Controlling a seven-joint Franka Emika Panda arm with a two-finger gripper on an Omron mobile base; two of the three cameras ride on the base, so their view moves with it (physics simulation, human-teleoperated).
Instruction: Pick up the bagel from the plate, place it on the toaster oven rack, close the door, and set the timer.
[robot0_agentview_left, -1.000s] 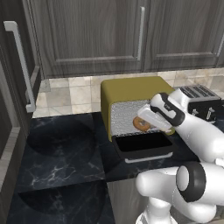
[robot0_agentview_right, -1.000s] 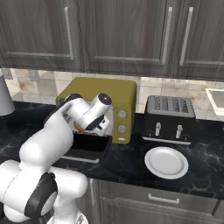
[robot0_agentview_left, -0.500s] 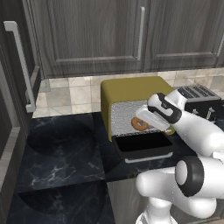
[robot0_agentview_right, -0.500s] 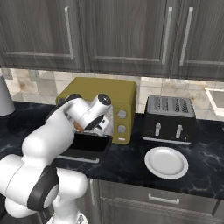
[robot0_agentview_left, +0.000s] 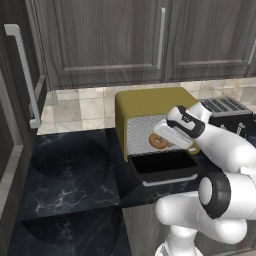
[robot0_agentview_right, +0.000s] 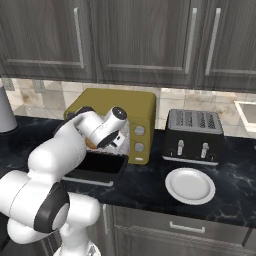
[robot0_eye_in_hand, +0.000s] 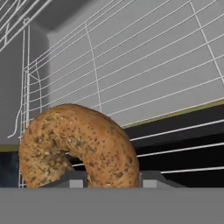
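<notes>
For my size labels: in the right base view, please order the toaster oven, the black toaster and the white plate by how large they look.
1. toaster oven, partly hidden by the arm
2. black toaster
3. plate, though it lies nearer the camera

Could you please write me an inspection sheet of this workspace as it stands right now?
Surface: black marbled counter, bare at its left part.
Job's things: bagel held inside the toaster oven, just over the rack; door folded down open; plate bare, in front of the black toaster.
Clutter: black slot toaster right of the oven.
Grippers: claw shut on the bagel.
Cables: nothing seen.
Surroundings: dark wood cabinets above, beige tiled backsplash.
</notes>
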